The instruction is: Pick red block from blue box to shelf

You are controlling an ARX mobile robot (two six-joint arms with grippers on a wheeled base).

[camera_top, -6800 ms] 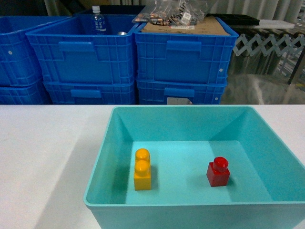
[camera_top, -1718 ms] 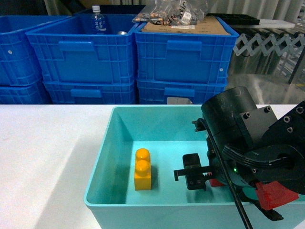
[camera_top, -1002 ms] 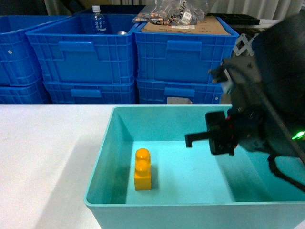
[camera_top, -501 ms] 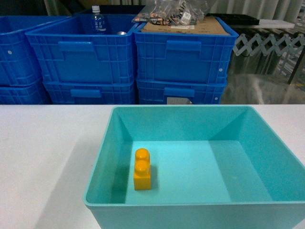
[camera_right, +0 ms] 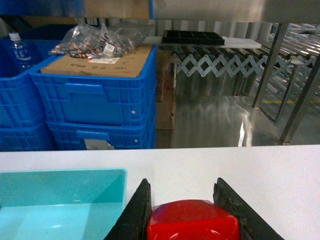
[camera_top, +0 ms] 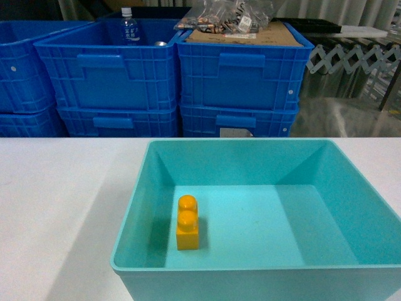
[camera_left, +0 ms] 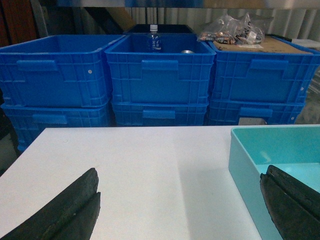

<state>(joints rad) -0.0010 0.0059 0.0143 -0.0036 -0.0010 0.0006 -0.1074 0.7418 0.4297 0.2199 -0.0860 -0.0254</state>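
Our right gripper (camera_right: 184, 210) now clamps the red block (camera_right: 192, 224), lifted out of the blue box (camera_top: 135, 226). Left gripper (camera_left: 180, 205) hangs apart. Carrying to the shelf comes next, we judge.

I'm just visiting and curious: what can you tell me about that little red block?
The red block shows only in the right wrist view, at the bottom edge. It looks like smooth, glossy plastic with a rounded top; its lower part is cut off by the frame. It sits squeezed between the two dark fingers of the right hand, one on each side, above the white table, right of the blue box. The head view shows no red block in the box.
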